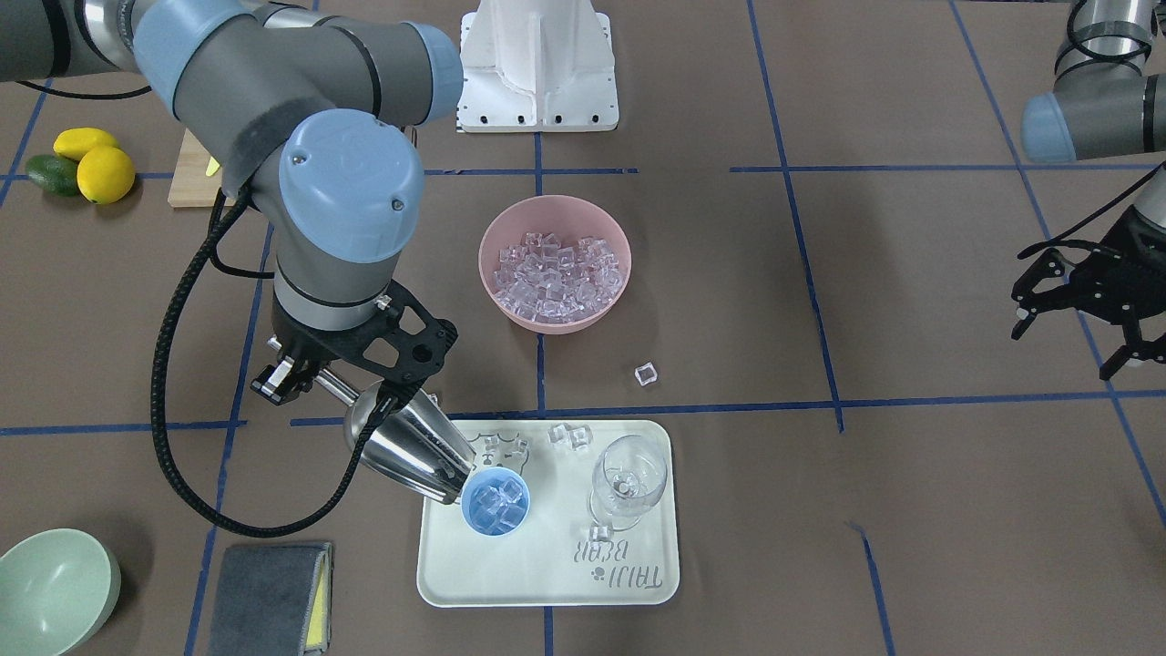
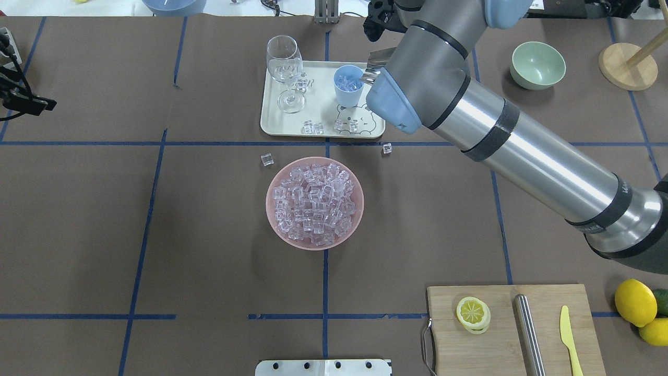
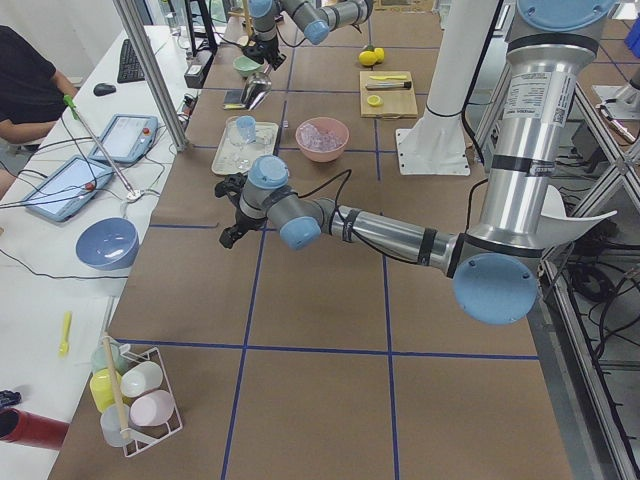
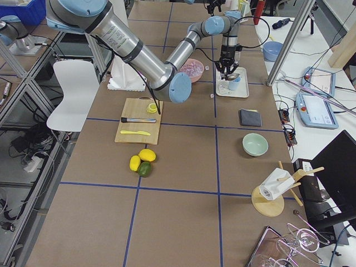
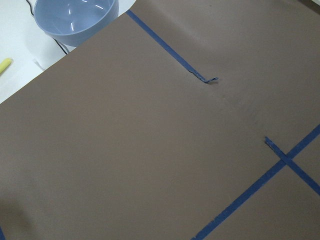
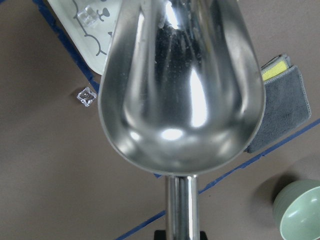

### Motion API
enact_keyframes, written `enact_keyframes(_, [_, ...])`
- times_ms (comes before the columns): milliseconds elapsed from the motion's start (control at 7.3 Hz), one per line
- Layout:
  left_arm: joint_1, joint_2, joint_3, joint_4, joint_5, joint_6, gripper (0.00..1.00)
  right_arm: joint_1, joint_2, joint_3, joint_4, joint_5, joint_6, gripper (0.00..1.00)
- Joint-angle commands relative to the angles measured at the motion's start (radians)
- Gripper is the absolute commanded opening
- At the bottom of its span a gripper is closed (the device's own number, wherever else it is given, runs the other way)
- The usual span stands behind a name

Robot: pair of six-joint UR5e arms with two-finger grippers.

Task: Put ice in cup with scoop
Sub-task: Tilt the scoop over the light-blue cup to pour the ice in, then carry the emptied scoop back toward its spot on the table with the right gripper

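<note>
While the right gripper (image 1: 339,383) clamps the handle of the scoop (image 1: 410,446), its emptied mouth tilts at the rim of the cup (image 1: 470,521), ice (image 1: 499,501) inside. A nudge from the scoop could topple the cup. The left gripper (image 1: 1070,339) hangs spread, empty, well apart.

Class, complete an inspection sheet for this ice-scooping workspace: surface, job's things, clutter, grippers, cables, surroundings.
Surface: brown table, blue tape grid.
Job's things: cup on the tray holds ice; empty scoop tilted at its rim; pink bowl full of ice.
Clutter: loose cube on the table, more on the tray; wine glass; green bowl; grey cloth.
Grippers: right gripper shut on the scoop's handle; left gripper open, empty.
Cables: black cable loops off the right wrist.
Surroundings: person seated alongside.
</note>
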Motion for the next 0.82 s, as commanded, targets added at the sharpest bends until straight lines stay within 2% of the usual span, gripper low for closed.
enact_keyframes(0, [-0.039,0.034,-0.009,0.017,-0.055,-0.001,1.00,0.026,-0.051,0.083,0.005,0.020,-0.006,0.00])
enact_keyframes(137, [-0.087,0.032,-0.003,0.061,-0.110,-0.001,1.00,0.075,-0.117,0.134,0.011,0.084,0.004,0.00])
enact_keyframes(274, [-0.093,0.013,-0.010,0.172,-0.117,-0.001,1.00,0.145,-0.166,0.159,0.011,0.197,0.008,0.00])
enact_keyframes(411, [-0.096,0.003,-0.027,0.264,-0.116,0.000,1.00,0.205,-0.244,0.205,0.011,0.227,0.016,0.00])
enact_keyframes(685, [-0.116,0.015,-0.052,0.363,-0.116,0.002,1.00,0.375,-0.386,0.211,0.013,0.378,0.016,0.00])
